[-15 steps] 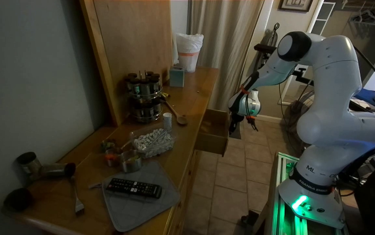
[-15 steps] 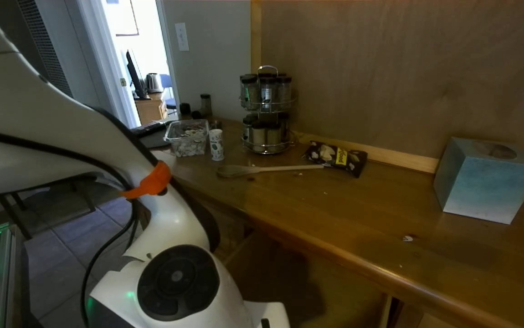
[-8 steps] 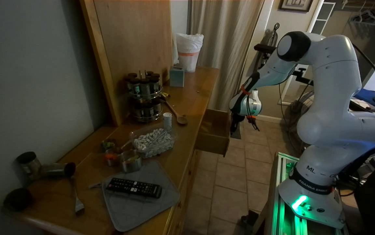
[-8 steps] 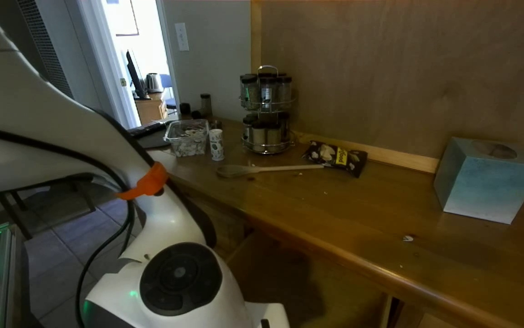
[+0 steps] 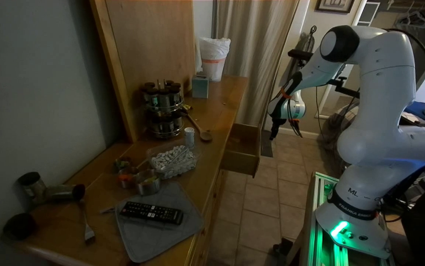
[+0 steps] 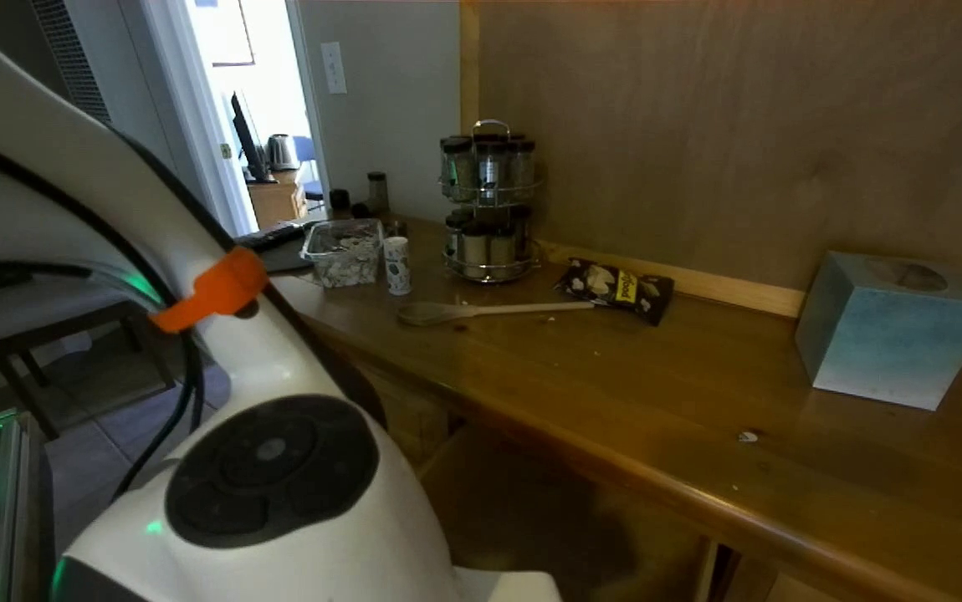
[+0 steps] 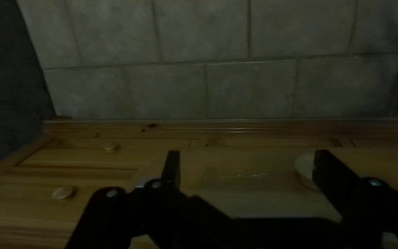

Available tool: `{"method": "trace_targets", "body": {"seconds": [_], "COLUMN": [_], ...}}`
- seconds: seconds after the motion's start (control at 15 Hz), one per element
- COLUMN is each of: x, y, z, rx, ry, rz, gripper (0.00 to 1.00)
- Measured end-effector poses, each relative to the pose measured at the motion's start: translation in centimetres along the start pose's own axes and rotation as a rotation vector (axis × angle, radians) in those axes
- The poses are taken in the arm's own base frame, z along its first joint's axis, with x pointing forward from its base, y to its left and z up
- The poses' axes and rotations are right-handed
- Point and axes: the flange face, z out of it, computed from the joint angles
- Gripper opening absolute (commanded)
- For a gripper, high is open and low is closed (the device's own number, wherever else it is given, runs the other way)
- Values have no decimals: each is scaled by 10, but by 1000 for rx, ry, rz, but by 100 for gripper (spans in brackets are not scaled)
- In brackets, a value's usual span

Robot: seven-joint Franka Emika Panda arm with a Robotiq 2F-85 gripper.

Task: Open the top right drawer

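Note:
The top right drawer (image 5: 240,162) is pulled out from below the countertop, its inside showing in both exterior views. My gripper (image 5: 272,138) is past the drawer's front, with a gap of floor between them. In the wrist view the gripper (image 7: 247,154) is open, the fingers (image 7: 172,167) far apart and nothing held. The drawer's wood front (image 7: 233,180) fills the space beyond them, dim and blurred. A round knob (image 7: 302,167) on that front is partly hidden by the finger on the picture's right. The gripper lies outside the frame in an exterior view where the arm (image 6: 280,468) looms close.
On the countertop (image 6: 640,401) are a spice rack (image 5: 163,111), wooden spoon (image 5: 204,135), tissue box (image 6: 891,334) and plastic container (image 5: 175,162). Lower drawers with knobs (image 7: 110,147) line the cabinet. Tiled floor (image 5: 264,207) lies between cabinet and arm base.
The gripper has drawn back from the drawer's front and risen a little, toward the arm's base. The drawer stays pulled out as before.

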Motion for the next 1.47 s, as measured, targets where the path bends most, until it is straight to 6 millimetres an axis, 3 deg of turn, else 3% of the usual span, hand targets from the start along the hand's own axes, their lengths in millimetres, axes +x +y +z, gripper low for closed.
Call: {"method": "trace_targets", "body": {"seconds": [0.27, 0.53, 1.07, 1.47], "x": [-4, 11, 75, 128], "y": [32, 33, -21, -53], "z": [-59, -96, -120, -150], "rx": [-57, -13, 188, 191], "ry": [-26, -43, -70, -22], "rz": [4, -7, 2, 95], "gripper": [100, 100, 100, 100]}}
